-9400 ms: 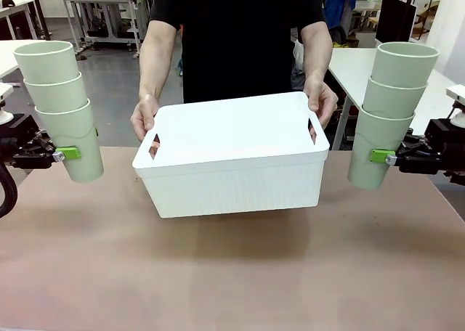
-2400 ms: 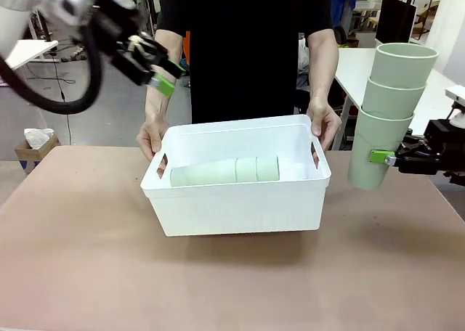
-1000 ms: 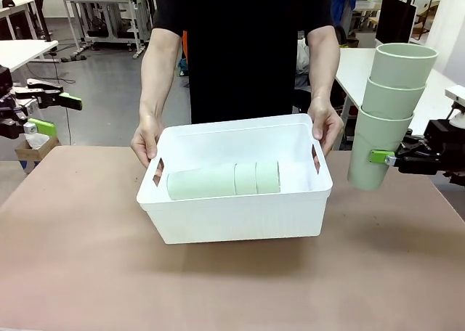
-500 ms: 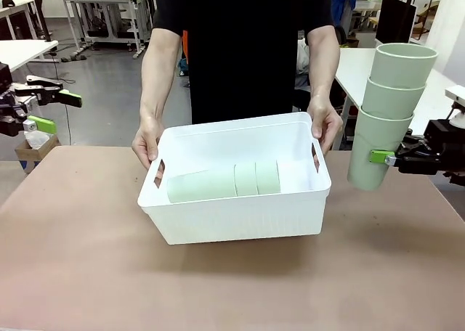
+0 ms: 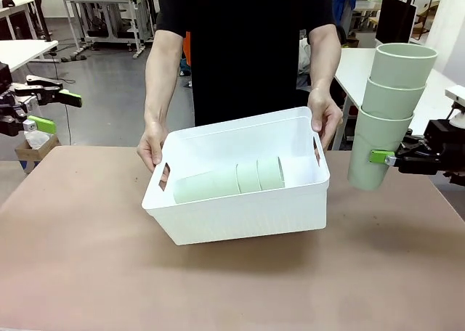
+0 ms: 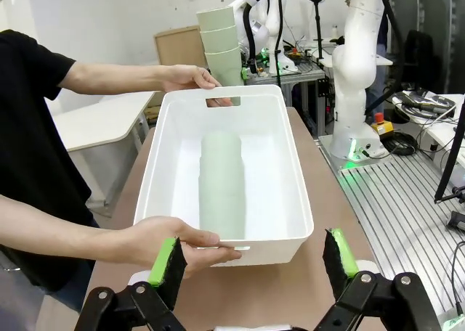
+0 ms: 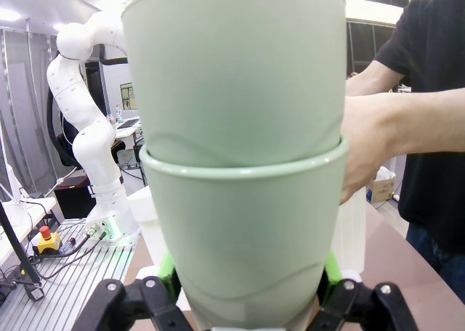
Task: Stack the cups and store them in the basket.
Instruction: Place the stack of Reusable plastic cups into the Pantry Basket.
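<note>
The table (image 5: pixel 232 287), a broad matte brown surface, carries the basket (image 5: pixel 240 218) near the middle of its far edge, and the person's hands (image 5: pixel 152 144) at the two short ends have lifted the far side, so the open top leans toward the robot's edge of the table. I judge this presents the opening for a second load, so the task looks about half done. The basket is white moulded plastic, rectangular with rounded corners, finely ribbed outside, with a cut-out slot in each short end. Inside it a stack of three cups (image 5: pixel 229 180) lies on its side along the length. A second stack of three (image 5: pixel 389 106) hangs upright above the right part of the table, well apart from the basket; the cups are pale green, matte, tapered, each with a faint ridge. The right gripper (image 5: pixel 389 157) clamps the lowest cup between its green-padded fingers. The left gripper (image 5: pixel 45 109), off the left edge of the table, has its fingers spread wide and holds nothing.
</note>
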Robot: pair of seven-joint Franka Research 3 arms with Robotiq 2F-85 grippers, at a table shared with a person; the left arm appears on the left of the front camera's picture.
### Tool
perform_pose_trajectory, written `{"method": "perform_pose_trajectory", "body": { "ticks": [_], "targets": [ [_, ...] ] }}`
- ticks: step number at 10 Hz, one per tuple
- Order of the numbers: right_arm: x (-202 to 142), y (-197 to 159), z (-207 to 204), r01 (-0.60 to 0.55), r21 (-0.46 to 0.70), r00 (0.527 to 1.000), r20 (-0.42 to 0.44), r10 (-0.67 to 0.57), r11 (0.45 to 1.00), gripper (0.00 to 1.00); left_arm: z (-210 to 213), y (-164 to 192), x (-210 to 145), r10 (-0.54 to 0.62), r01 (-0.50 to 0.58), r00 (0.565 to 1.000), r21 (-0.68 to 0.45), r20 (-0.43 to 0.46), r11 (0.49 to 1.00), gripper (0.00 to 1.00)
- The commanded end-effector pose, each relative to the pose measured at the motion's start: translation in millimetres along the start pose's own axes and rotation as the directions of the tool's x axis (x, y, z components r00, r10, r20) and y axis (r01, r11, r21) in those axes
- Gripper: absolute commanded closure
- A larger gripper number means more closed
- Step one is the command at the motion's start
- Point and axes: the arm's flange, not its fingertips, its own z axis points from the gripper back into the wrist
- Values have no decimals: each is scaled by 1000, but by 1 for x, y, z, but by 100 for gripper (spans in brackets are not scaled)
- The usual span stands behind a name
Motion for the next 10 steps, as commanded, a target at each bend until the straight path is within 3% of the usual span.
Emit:
{"method": "perform_pose_trajectory", "body": {
  "ticks": [1, 10],
  "targets": [
    [5, 0, -1, -12, -1, 1000, 1, 12, 1000, 14, -1, -1, 2, -4, 4, 1000, -2, 0, 1000, 0],
    [0, 0, 0, 0, 0, 1000, 0, 0, 1000, 14, -1, -1, 2, -4, 4, 1000, -2, 0, 1000, 0]
  ]
}}
